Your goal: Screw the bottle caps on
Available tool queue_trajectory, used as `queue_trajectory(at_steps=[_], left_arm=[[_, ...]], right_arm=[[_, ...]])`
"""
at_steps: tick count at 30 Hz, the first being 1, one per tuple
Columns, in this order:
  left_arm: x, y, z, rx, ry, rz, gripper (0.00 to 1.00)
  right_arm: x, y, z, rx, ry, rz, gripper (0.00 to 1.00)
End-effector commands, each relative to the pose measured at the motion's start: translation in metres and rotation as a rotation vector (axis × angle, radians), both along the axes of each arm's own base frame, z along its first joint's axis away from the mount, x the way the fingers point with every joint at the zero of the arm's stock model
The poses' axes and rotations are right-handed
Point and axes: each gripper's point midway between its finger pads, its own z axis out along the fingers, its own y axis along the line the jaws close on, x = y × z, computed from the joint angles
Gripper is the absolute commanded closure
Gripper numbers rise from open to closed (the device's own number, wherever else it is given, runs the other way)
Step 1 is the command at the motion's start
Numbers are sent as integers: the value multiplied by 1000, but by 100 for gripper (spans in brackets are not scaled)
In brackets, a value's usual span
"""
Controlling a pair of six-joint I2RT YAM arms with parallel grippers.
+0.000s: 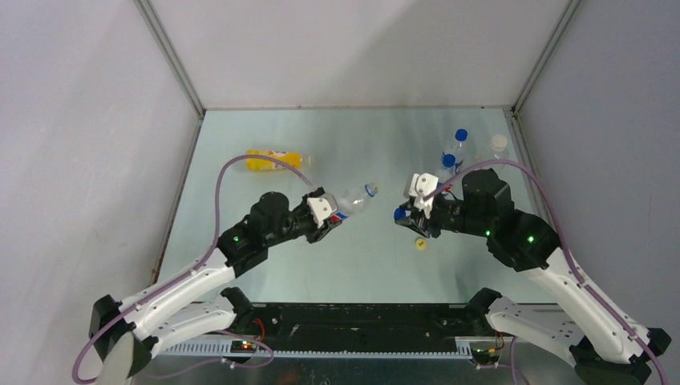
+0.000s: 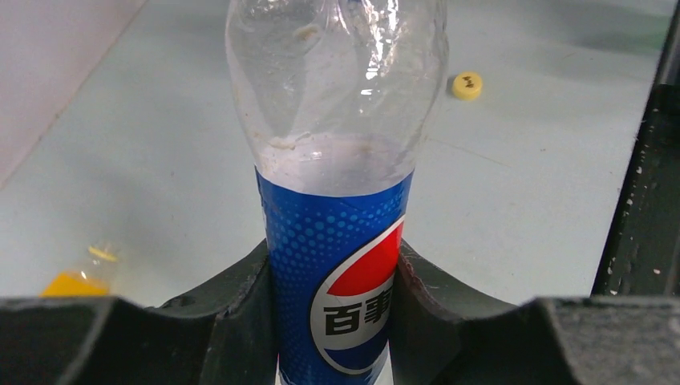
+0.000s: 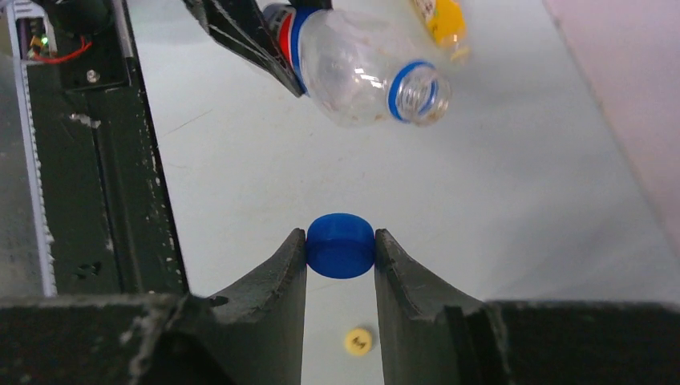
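Pepsi bottle (image 2: 337,96): clear, empty, judged light and thin-walled, easily crushed. It is clamped at the label by the left gripper (image 2: 331,255).

Blue cap (image 3: 341,249): small, stiff, probably slippery. It is pinched across its rim by the right gripper (image 3: 340,239) and held near the open neck, apart.

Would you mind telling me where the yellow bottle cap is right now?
In the top view, the yellow cap lies on the table right of centre, just below the right gripper, which pinches a blue cap.
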Motion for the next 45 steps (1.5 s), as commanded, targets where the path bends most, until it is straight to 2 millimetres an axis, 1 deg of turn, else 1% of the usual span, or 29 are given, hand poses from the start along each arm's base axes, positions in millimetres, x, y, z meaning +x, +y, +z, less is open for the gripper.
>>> queue_trajectory(at_steps=[1, 6, 7, 10, 11, 16, 22, 26, 32, 34, 35, 37, 39, 42, 45], left_arm=[[-17, -5, 16, 32, -142, -178, 55], [-33, -7, 23, 41, -165, -278, 57], [-36, -8, 24, 45, -168, -301, 58], [-41, -10, 28, 50, -170, -338, 61], [-44, -9, 26, 60, -163, -355, 61], [-48, -12, 33, 54, -171, -387, 62], [-58, -19, 42, 15, -160, -451, 63], [-61, -22, 44, 10, -155, -477, 64], [-65, -23, 48, 6, -155, -503, 67], [-65, -22, 48, 14, -161, -507, 69], [-65, -21, 49, 24, -163, -511, 73], [-67, -21, 48, 44, -158, -527, 78], [-69, -20, 47, 66, -145, -545, 80], [-71, -20, 44, 97, -116, -573, 83], [-74, -21, 44, 102, -101, -597, 85]], right_arm=[[-12, 11, 42, 33, -300, 228, 100], [-29, 16, 49, 36, -422, 381, 100], [-29, 16, 50, 31, -446, 400, 100], [-36, 20, 51, 36, -497, 472, 100], [-38, 21, 52, 39, -503, 483, 100], [-45, 26, 47, 39, -514, 558, 100], [-41, 29, 39, 19, -511, 563, 100], [-42, 31, 38, 27, -501, 576, 100], [-41, 33, 30, 14, -481, 586, 100], [-42, 34, 29, 11, -478, 594, 100], [-42, 34, 27, 7, -474, 600, 100], [-43, 35, 23, -3, -472, 611, 100], [-44, 36, 20, -13, -472, 624, 100], [-45, 38, 17, -19, -472, 639, 100], [-46, 40, 14, -31, -478, 655, 100]])
